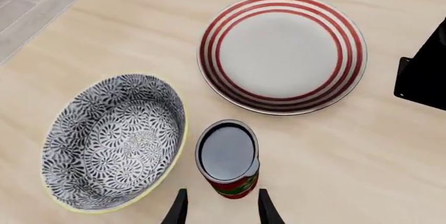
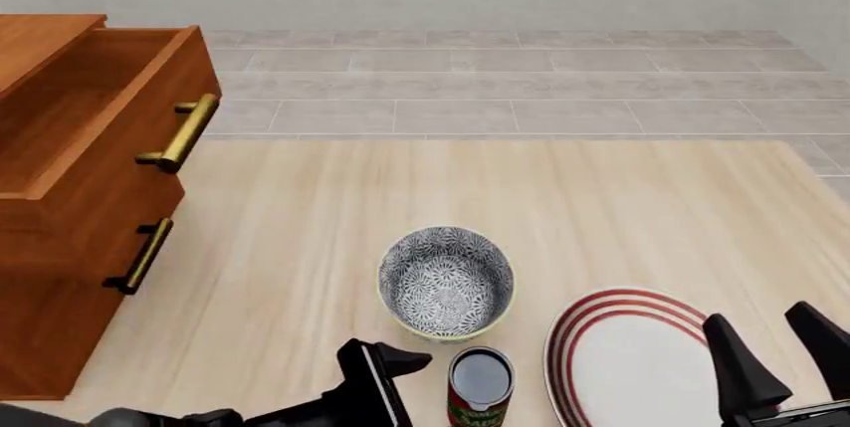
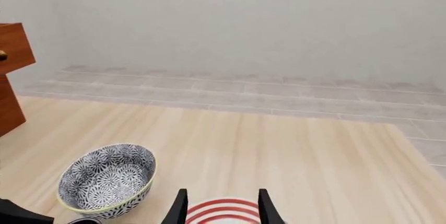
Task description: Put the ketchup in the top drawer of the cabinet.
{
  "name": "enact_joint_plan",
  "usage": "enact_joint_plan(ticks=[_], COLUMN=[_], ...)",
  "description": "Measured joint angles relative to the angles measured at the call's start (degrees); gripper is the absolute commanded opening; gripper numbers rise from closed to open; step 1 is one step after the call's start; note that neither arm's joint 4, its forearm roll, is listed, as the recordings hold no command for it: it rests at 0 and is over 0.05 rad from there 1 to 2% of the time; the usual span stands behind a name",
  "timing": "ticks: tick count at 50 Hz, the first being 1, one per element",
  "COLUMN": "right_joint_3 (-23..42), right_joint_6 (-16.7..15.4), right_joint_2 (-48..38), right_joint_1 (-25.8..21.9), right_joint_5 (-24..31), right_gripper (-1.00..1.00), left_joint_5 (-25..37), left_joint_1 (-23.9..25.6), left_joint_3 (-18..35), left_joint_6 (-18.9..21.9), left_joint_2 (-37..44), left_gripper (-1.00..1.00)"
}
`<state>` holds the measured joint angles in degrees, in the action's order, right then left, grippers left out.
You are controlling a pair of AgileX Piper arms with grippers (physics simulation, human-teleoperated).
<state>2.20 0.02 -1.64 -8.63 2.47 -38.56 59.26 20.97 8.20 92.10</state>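
Nearest me, my left end effector [image 1: 221,208] hangs above the ketchup [image 1: 229,158], fingers apart and straddling the can without touching it. I judge this a pre-grasp line-up, since the can stands upright on the surface [image 2: 332,208] at the near edge. Its dark top faces the wrist camera; only a strip of red and green label shows, and no lettering can be read.

My right end effector [image 3: 221,205], fingers also spread and holding nothing, hovers over the striped plate [image 2: 624,357] to the right, probably parked out of the way.

Just beyond the can sits the patterned bowl [image 2: 447,281], close beside it, a likely snag on the lift.

Far left: the cabinet [image 2: 54,327], its top drawer [image 2: 119,148] already pulled out and ready to receive. The lower drawer [image 2: 80,248] is closed.
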Motion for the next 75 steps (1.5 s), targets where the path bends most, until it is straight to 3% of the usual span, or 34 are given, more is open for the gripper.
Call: enact_joint_plan(ticks=[39, 75], right_joint_3=[-1.1, -2.0], right_joint_6=[0.1, -0.1], right_joint_2=[-1.4, -3.8], right_joint_1=[-0.9, -2.0], right_joint_5=[-1.6, -4.0], right_gripper=[1.0, 1.0], left_joint_5=[-3.7, -1.6], left_joint_1=[1.5, 1.4], left_joint_3=[5.6, 8.7], left_joint_6=[0.2, 1.8], left_joint_2=[11.2, 12.0], left_gripper=[1.0, 1.0])
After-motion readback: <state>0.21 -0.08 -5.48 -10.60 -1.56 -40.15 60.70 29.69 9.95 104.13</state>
